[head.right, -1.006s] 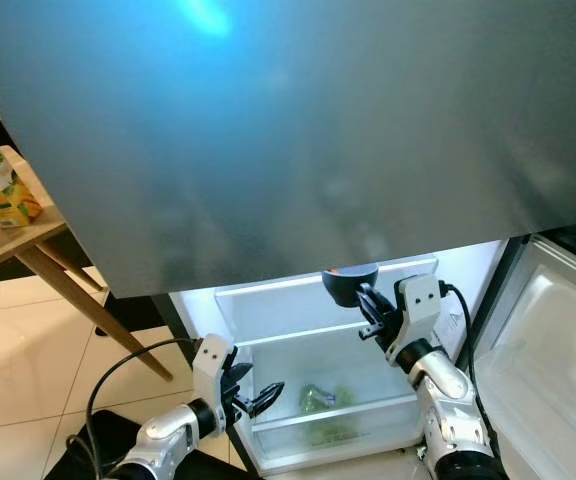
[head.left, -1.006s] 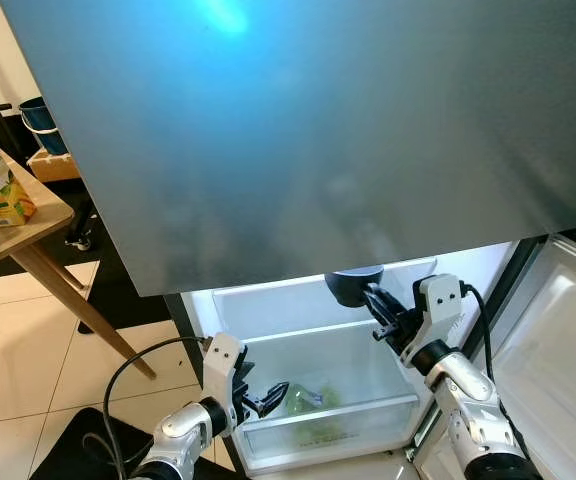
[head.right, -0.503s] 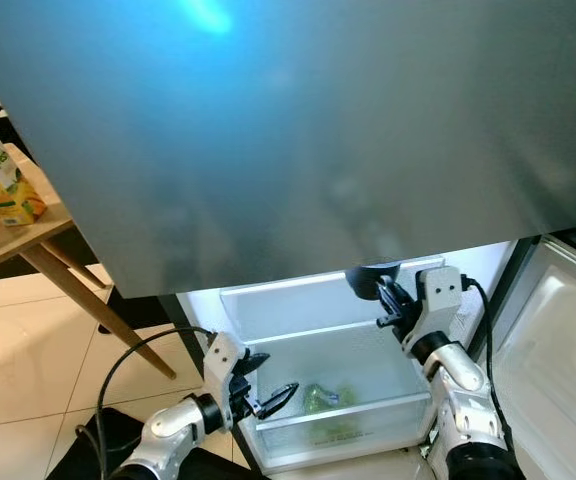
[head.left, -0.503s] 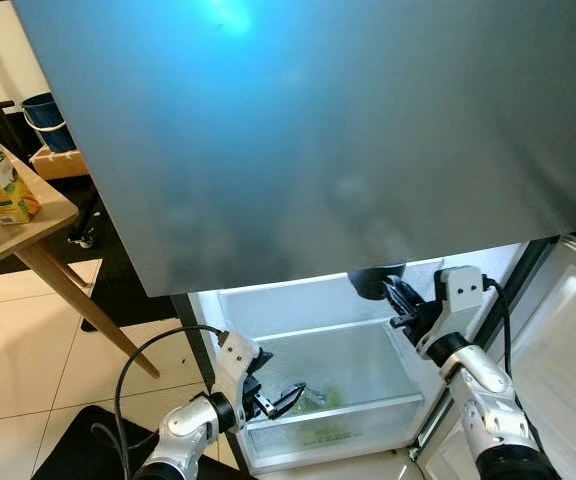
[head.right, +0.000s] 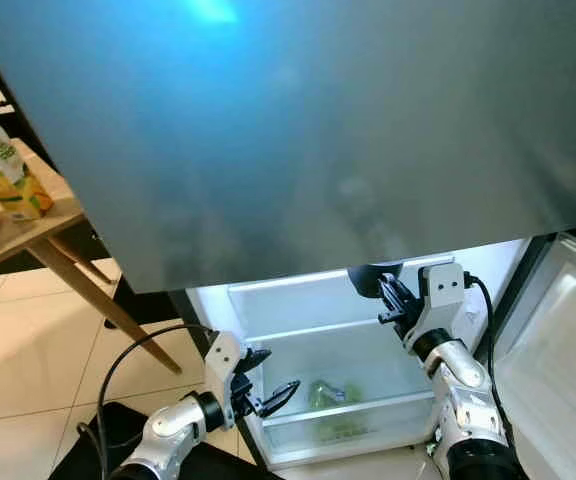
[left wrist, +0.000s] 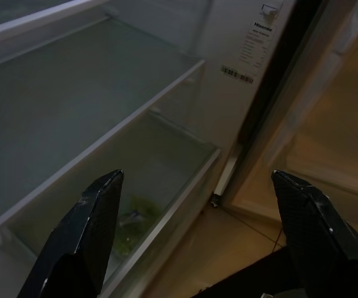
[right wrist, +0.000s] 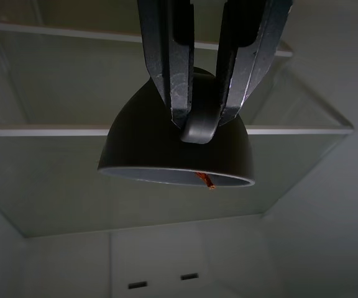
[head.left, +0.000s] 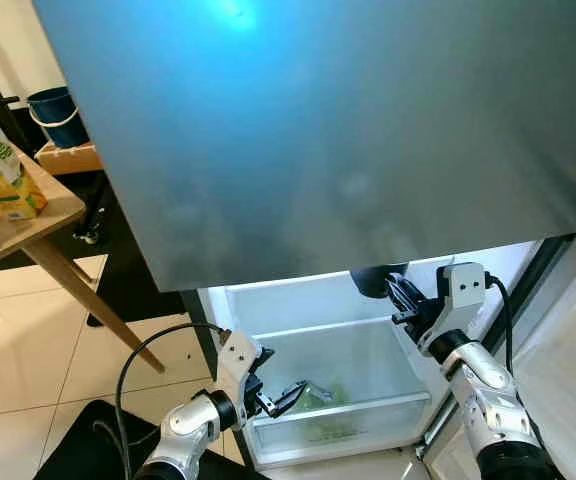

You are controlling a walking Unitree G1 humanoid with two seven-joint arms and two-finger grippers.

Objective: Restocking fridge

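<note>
My right gripper pinches the handle of a dark bowl between its fingers, holding it inside the open fridge above the glass shelf. At about eight o'clock from it, my left gripper hangs with fingers spread before the crisper drawer, where greens lie.

Greens are lying in the fridge's bottom drawer, below the shelf. A carton is standing on the surface, left of the fridge.
</note>
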